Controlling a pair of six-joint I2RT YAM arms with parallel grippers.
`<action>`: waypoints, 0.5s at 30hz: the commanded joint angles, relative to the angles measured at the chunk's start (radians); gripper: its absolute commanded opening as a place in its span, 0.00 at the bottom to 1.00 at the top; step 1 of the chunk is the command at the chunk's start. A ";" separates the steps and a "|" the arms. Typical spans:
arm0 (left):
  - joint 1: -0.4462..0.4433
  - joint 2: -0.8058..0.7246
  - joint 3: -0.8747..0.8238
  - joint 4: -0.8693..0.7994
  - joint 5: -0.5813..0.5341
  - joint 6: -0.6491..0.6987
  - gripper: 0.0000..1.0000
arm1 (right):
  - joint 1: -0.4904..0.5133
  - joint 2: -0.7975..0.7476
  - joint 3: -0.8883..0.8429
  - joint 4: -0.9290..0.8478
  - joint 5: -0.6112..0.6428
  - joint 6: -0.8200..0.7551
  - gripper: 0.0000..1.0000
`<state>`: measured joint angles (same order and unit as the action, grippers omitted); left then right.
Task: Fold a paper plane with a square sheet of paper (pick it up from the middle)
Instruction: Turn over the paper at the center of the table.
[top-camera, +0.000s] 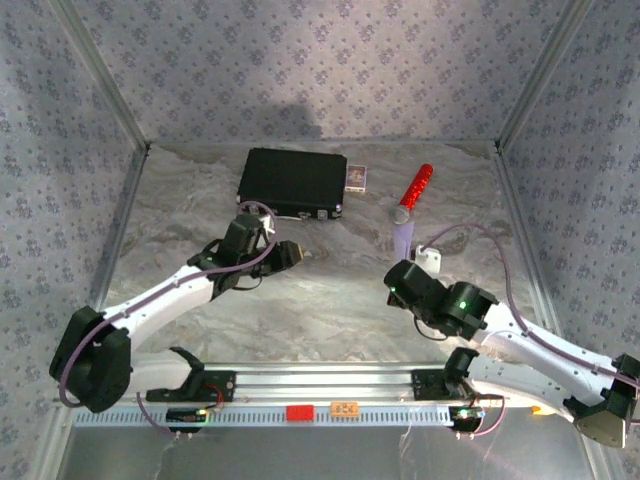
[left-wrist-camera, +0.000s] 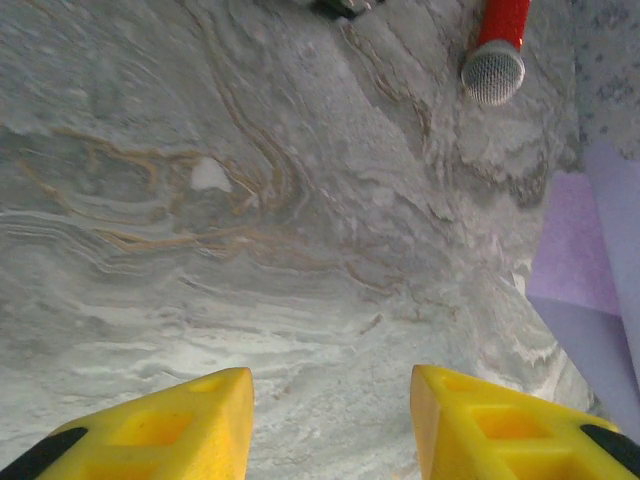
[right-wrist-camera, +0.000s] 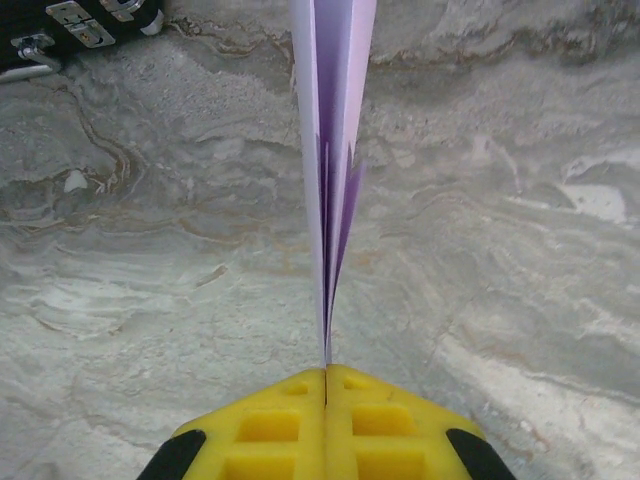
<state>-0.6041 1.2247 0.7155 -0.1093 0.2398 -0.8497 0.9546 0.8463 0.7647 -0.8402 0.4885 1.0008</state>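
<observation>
The paper plane (right-wrist-camera: 333, 150), pale lilac and folded into several thin layers, stands edge-on and reaches away from my right gripper (right-wrist-camera: 326, 372), which is shut on its near end. From above, the paper plane (top-camera: 403, 238) is a slim strip between the right gripper (top-camera: 400, 264) and the red cylinder. My left gripper (left-wrist-camera: 330, 385) hangs open over bare marble with nothing between its yellow fingers. Part of the lilac paper (left-wrist-camera: 590, 280) lies off to that gripper's right. In the top view the left gripper (top-camera: 288, 255) sits left of centre, apart from the paper.
A black case (top-camera: 293, 182) lies at the back with a small white-and-dark card box (top-camera: 356, 177) beside it. A red-and-silver cylinder (top-camera: 414, 192) lies just beyond the paper. Patterned walls and metal frame rails enclose the marble table (top-camera: 330, 290).
</observation>
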 joint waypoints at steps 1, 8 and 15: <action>0.025 -0.045 -0.025 0.006 -0.056 0.001 0.46 | 0.024 -0.001 0.021 -0.046 0.111 -0.028 0.03; 0.067 -0.050 -0.017 -0.022 -0.087 0.013 0.47 | 0.023 0.022 0.019 -0.053 0.076 -0.078 0.03; 0.088 -0.047 -0.012 -0.052 -0.089 0.003 0.49 | 0.023 0.036 0.047 -0.087 0.097 -0.136 0.03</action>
<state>-0.5247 1.1912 0.6983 -0.1287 0.1661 -0.8471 0.9741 0.8810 0.7734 -0.8803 0.5430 0.9058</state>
